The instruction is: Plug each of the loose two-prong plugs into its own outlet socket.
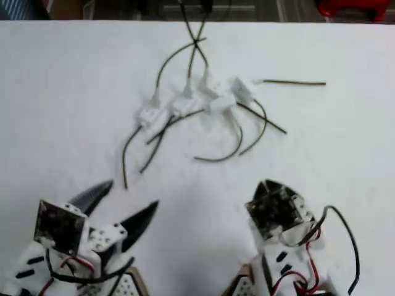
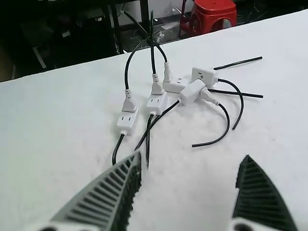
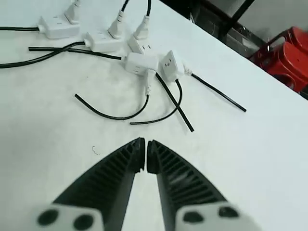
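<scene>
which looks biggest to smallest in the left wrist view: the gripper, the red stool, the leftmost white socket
1. left gripper, largest, but only because it is right at the camera
2. red stool
3. leftmost white socket

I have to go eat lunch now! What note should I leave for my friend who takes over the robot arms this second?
Left gripper: open, empty, at the near side of the table, short of the cords.
Right gripper: shut, empty, also at the near side.
Things: the plugs and sockets lie bunched mid-table.
Done: three plugs look seated, each in its own socket.
Left: a fourth plug lies against the next socket; I cannot tell if it is pushed home, so check it. The end socket shows bare slots.
</scene>
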`<state>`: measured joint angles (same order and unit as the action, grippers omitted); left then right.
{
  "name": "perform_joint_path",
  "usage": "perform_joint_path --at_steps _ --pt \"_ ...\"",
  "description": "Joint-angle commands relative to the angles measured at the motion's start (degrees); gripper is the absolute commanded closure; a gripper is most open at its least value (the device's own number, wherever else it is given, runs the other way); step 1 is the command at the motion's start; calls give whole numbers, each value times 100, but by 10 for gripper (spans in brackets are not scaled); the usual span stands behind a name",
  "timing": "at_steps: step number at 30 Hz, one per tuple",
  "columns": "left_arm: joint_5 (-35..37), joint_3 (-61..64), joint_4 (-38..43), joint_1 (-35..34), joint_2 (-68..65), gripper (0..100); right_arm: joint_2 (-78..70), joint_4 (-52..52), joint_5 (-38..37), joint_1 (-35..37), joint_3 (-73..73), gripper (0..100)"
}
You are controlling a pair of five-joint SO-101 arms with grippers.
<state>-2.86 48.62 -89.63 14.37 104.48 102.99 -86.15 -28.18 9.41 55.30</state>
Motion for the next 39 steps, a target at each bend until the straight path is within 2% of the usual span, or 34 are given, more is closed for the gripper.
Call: perform_joint_path --at_steps 1,8,11,15,21,24,28,35,39 --pt "70 70 149 48 4 688 4 382 167 338 360 981" --pt "70 484 396 48 4 688 13 1121 255 338 2321 981" --pt "70 774 598 48 4 688 13 1235 703 312 2505 981" --pt "70 1705 1116 40 4 688 13 1262 853 40 2655 981" --pt "79 3068 1952 -840 4 688 22 1358 633 -4 3675 981" --pt "167 3165 1846 -1244 -4 688 22 1393 598 -4 3763 981" --pt "527 3297 1459 -1332 -4 688 13 1385 589 -13 3833 981" --pt "510 4105 1556 -1393 -4 688 13 1262 589 -13 3833 981" --pt "510 4501 1749 -1991 -4 688 13 1244 589 -171 3859 981"
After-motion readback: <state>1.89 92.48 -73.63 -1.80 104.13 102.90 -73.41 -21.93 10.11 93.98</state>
